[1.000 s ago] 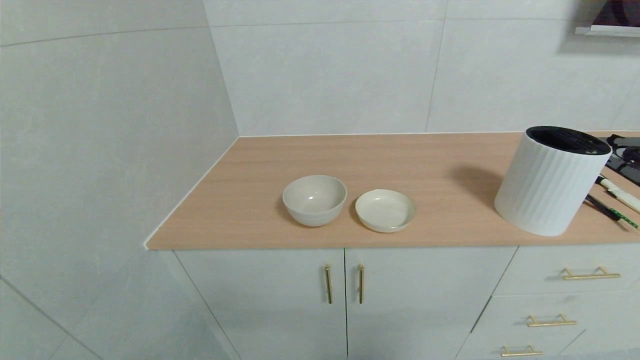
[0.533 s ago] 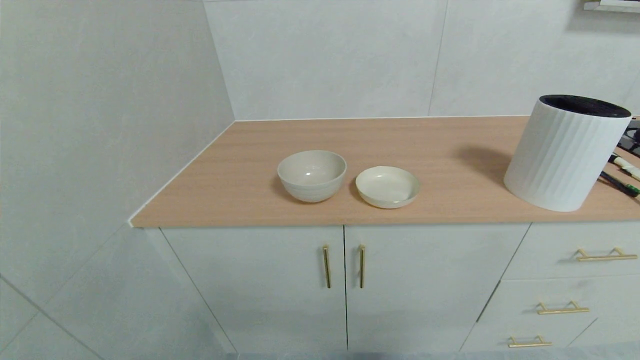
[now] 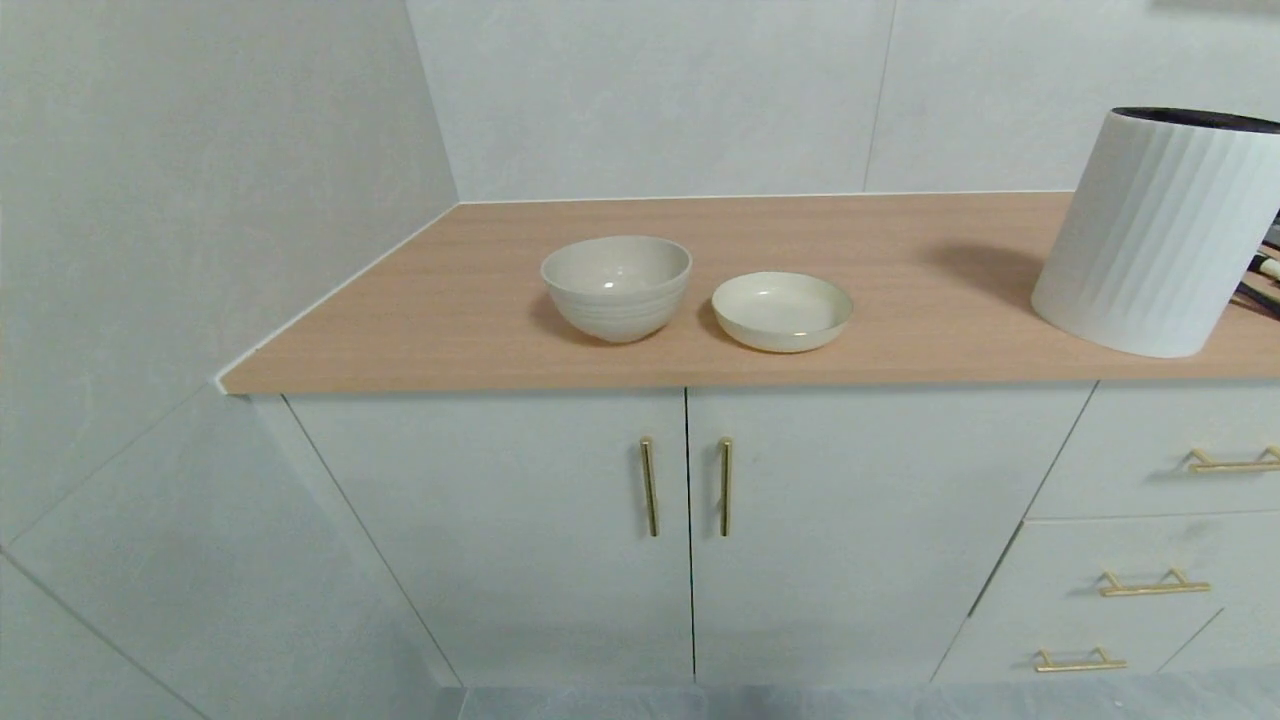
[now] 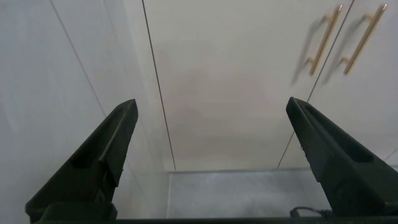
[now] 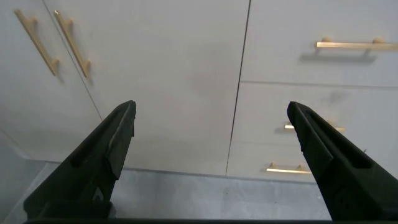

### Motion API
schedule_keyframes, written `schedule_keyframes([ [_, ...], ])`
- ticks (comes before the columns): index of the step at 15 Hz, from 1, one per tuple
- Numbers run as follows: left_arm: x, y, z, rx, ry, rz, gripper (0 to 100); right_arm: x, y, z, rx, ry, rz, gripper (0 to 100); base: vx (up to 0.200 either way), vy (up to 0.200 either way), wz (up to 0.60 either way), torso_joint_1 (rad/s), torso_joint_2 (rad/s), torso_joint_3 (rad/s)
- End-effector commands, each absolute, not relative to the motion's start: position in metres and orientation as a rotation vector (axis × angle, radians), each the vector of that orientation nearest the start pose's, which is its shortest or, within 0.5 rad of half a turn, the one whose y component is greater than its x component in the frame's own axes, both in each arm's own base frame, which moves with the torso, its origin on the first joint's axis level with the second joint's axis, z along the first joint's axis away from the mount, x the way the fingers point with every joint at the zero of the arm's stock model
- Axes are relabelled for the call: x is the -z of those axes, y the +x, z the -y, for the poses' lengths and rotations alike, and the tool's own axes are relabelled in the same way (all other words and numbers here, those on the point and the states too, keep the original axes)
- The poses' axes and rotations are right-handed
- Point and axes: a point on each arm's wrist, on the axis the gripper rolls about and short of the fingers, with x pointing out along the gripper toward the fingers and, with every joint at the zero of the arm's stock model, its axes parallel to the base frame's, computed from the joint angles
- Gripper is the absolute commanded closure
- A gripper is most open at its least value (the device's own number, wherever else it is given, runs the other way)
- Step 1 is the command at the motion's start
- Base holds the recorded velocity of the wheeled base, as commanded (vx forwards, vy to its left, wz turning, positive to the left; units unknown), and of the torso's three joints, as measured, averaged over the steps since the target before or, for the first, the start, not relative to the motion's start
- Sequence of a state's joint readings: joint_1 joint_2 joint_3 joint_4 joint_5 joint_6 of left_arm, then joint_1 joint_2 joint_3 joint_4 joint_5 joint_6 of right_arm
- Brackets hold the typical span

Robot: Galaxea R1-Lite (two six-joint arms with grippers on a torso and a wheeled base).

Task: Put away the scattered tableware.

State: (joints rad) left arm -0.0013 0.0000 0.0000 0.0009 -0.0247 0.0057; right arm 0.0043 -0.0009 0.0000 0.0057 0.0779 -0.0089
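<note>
The deep bowl and the shallow dish are sitting side by side, just apart, near the front edge of the wooden countertop. The left gripper and right gripper are hanging released, jaws wide, facing the closed cabinet doors. Risk: a low approach is likely to nudge either glazed piece off the edge.

My left gripper holds its jaws spread wide, the two dark fingers level with each other. My right gripper sits the same way, jaws wide apart. I have both wrists held low, pointing forward and tilted a little downward.
</note>
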Motion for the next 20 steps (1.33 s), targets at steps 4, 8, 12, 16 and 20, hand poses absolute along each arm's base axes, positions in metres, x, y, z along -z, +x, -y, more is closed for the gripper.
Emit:
schedule_keyframes([
  [4, -0.075, -0.023, 0.001, 0.026, 0.006, -0.001, 0, -0.075, -0.023, -0.002, -0.083, -0.009, -0.006, 0, 0.0, 0.0, 0.0, -0.162, 0.46, 0.295],
  [8, -0.075, -0.023, 0.001, 0.026, 0.006, -0.001, 0, -0.075, -0.023, -0.002, -0.084, -0.009, -0.006, 0, 0.0, 0.0, 0.0, -0.11, 0.35, 0.24],
  [12, -0.075, -0.023, 0.001, 0.026, 0.006, -0.001, 0, -0.075, -0.023, -0.002, -0.084, -0.011, -0.006, 0, 0.0, 0.0, 0.0, -0.012, 0.04, 0.029],
  [16, -0.075, -0.023, 0.001, 0.026, 0.006, -0.001, 0, -0.075, -0.023, -0.002, -0.092, -0.032, -0.003, 0, 0.0, 0.0, 0.0, 0.0, 0.0, 0.0],
  [20, -0.075, -0.023, 0.001, 0.026, 0.006, -0.001, 0, -0.105, -0.032, -0.003, -0.154, -0.023, 0.104, 0, 0.0, 0.0, 0.0, 0.0, 0.0, 0.0],
])
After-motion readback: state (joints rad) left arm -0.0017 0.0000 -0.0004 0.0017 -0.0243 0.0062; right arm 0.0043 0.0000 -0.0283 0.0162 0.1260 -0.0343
